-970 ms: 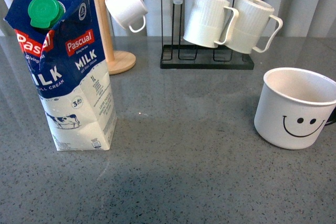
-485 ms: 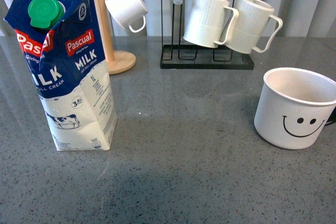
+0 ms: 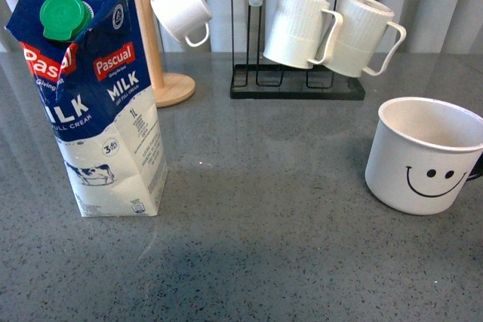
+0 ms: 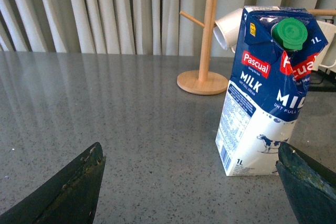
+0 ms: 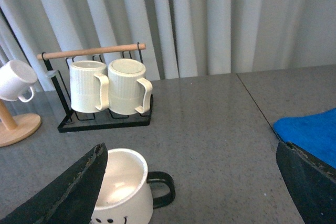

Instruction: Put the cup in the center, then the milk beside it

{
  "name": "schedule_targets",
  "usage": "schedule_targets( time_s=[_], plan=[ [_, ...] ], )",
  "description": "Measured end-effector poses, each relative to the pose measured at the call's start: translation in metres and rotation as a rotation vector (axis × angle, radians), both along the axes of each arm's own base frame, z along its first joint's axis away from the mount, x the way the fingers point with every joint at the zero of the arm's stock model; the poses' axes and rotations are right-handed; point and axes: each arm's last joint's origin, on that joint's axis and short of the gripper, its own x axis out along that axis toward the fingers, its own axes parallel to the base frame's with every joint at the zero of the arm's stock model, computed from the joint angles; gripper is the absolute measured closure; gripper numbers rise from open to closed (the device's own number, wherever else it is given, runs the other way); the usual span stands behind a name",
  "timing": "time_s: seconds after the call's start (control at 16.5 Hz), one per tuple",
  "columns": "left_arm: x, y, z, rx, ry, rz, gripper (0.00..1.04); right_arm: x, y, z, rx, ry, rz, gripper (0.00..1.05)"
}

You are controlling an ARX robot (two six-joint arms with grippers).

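The cup, a wide white mug with a black smiley face, stands upright at the right of the grey table in the front view. In the right wrist view the cup shows its black handle, close to one finger of my open right gripper. The milk, a tall blue-and-white Pascual carton with a green cap, stands upright at the left. In the left wrist view the milk stands ahead of my open left gripper, nearer one finger. Neither gripper shows in the front view.
A black rack with a wooden bar holds two ribbed cream mugs at the back. A wooden mug tree with a small white cup stands behind the milk. A blue cloth lies on the table beyond the cup.
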Motion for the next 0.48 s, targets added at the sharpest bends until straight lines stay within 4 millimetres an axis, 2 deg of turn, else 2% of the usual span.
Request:
schedule_targets(
  time_s=[0.24, 0.36, 0.48],
  plan=[
    [0.000, 0.000, 0.000, 0.000, 0.000, 0.000, 0.07, 0.063, -0.002, 0.064, -0.063, -0.006, 0.164, 0.07],
    [0.000, 0.000, 0.000, 0.000, 0.000, 0.000, 0.07, 0.102, 0.006, 0.073, -0.153, 0.087, 0.277, 0.07],
    [0.000, 0.000, 0.000, 0.000, 0.000, 0.000, 0.07, 0.141, 0.015, 0.062, -0.253, 0.251, 0.419, 0.07]
  ],
)
